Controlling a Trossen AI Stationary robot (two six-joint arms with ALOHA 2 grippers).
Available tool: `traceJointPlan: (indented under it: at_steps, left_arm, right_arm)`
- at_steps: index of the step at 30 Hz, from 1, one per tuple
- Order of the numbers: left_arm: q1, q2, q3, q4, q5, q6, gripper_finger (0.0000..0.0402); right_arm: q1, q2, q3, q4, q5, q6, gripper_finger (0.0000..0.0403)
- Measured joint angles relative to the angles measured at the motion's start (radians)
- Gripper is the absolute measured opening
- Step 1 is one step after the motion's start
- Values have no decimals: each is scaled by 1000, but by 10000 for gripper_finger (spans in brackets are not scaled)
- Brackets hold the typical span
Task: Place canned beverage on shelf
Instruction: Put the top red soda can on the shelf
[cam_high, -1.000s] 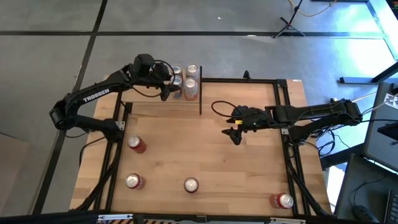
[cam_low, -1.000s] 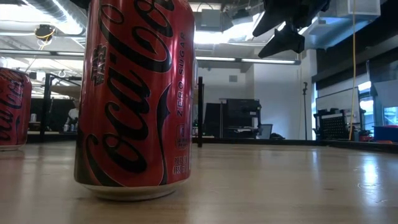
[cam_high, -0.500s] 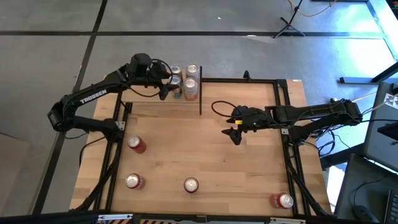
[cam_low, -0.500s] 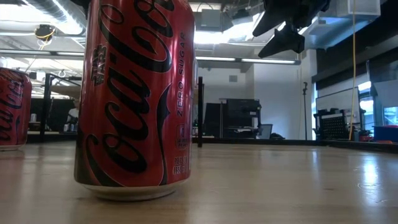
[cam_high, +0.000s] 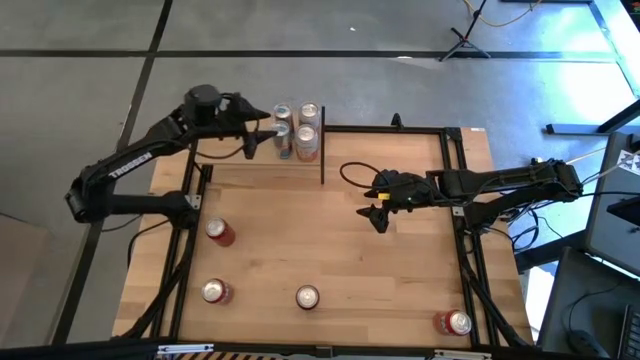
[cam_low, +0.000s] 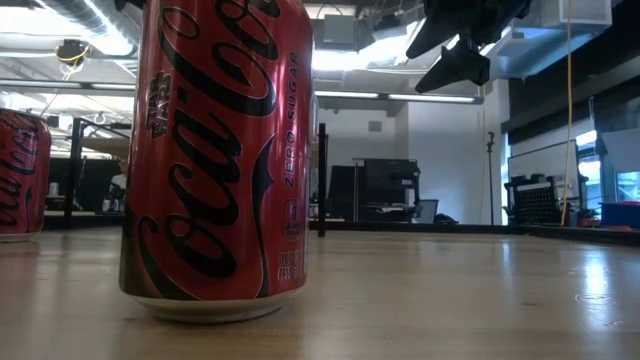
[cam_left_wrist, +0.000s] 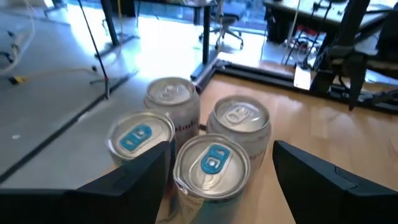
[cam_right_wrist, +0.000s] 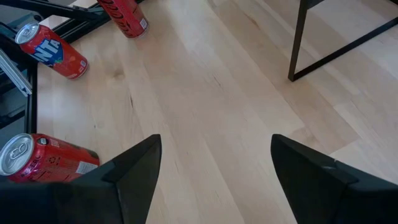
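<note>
Several silver-topped cans (cam_high: 295, 128) stand upright in a tight cluster at the far end of the shelf (cam_high: 262, 172), at the table's far left. My left gripper (cam_high: 258, 138) hovers open just left of the cluster. In the left wrist view its fingers (cam_left_wrist: 140, 180) flank the nearest can (cam_left_wrist: 211, 163) from above and behind without touching it. My right gripper (cam_high: 378, 215) hangs open over the bare tabletop right of centre; it also shows in its own wrist view (cam_right_wrist: 214, 168) and in the low view (cam_low: 455, 60).
Several red cans are spread on the tabletop: one at the left (cam_high: 220, 231), two along the near edge (cam_high: 215, 291) (cam_high: 307, 297), one at the near right corner (cam_high: 453, 322). A thin black shelf post (cam_high: 322, 155) stands right of the cluster. The middle of the tabletop (cam_high: 330, 250) has room.
My left gripper has drawn back from the cluster of cans toward the table's left edge and has risen. The cans on the shelf stand as before. My right arm has kept still.
</note>
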Motion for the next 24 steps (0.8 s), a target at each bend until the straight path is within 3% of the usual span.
traceJointPlan:
  at_steps: [10,16,24]
  left_arm:
    - [-58,-133,0,-17,41,-45,266]
    - [-205,-147,0,-86,19,-81,264]
    - [-426,-136,0,-102,-126,-123,264]
  right_arm:
    - [0,0,0,0,0,-3,291]
    - [0,0,0,0,-1,-25,291]
    - [0,0,0,0,-14,-50,291]
